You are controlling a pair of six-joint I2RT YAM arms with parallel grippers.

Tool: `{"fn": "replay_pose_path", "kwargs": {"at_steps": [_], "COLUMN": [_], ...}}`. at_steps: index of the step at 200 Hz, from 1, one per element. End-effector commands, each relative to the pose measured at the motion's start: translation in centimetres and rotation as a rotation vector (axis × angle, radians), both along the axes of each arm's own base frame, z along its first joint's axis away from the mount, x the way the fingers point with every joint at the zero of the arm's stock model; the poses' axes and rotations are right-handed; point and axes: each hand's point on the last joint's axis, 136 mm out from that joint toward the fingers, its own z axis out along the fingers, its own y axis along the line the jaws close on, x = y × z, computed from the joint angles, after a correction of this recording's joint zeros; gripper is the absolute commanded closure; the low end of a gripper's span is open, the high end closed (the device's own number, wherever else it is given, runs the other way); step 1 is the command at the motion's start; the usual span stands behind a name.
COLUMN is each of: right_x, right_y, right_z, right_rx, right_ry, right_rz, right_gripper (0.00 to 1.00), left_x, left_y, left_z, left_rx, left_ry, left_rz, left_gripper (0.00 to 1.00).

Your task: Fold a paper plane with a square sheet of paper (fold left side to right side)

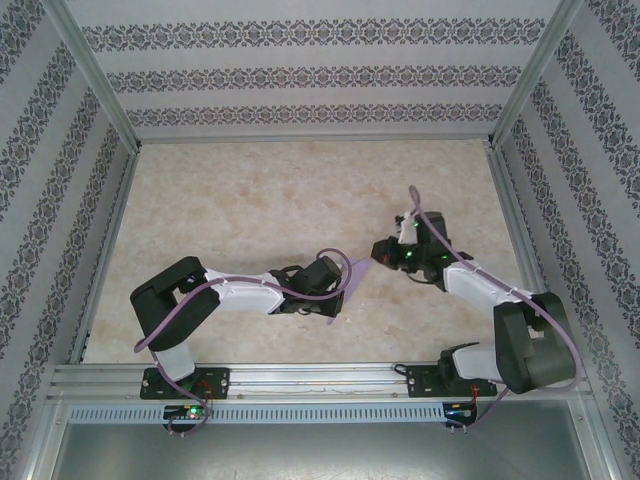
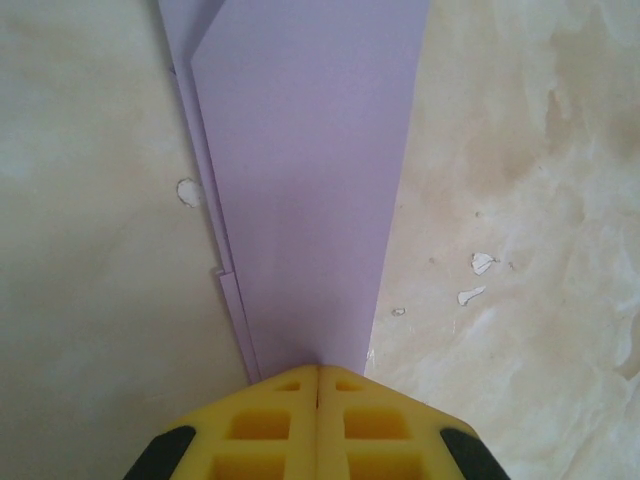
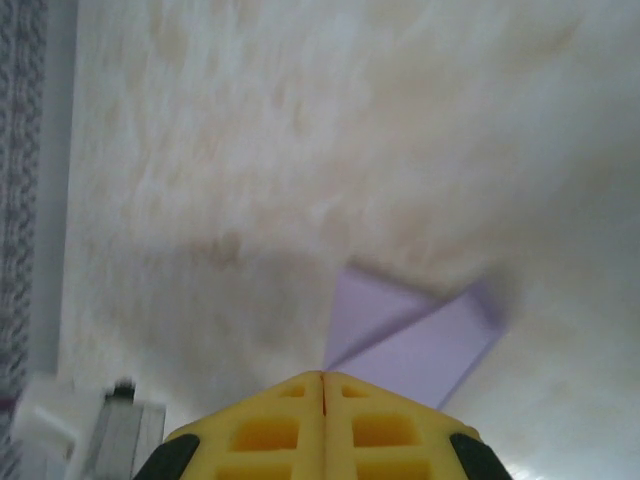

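The lavender paper plane (image 1: 352, 282) lies creased and narrow on the marbled table between my two grippers. In the left wrist view the paper plane (image 2: 310, 180) spreads wide at the top and narrows toward my left gripper (image 2: 319, 368). The yellow fingers (image 2: 270, 425) of that gripper are shut, and their tips rest over the paper's narrow end. My left gripper (image 1: 335, 293) sits at the paper's near-left side. My right gripper (image 1: 382, 257) is at its far-right end, and this right gripper (image 3: 323, 375) is shut. The folded paper (image 3: 420, 340) lies just beyond its tips; contact cannot be told.
Aluminium rails (image 1: 300, 378) run along the table's near edge, and posts and patterned walls (image 1: 300, 75) close in the sides and back. White chipped spots (image 2: 482, 263) mark the table surface. A blurred white and grey part (image 3: 90, 425) shows at the lower left of the right wrist view.
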Motion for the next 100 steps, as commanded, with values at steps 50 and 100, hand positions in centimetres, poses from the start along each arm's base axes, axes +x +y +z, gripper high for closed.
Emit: {"fn": "replay_pose_path", "kwargs": {"at_steps": [50, 100], "right_x": [-3.2, -3.9], "right_y": [5.2, 4.3], "right_z": [-3.9, -7.3], "right_rx": [0.018, -0.068], "right_ry": [0.166, 0.241], "right_rz": [0.077, 0.065], "right_gripper": [1.0, 1.0], "left_x": [-2.5, -2.1], "left_y": [4.5, 3.2], "left_z": [-3.7, -1.5], "left_rx": [0.183, 0.101], "left_ry": [0.096, 0.072], "left_rz": [0.011, -0.002], "left_gripper": [0.94, 0.9]}}
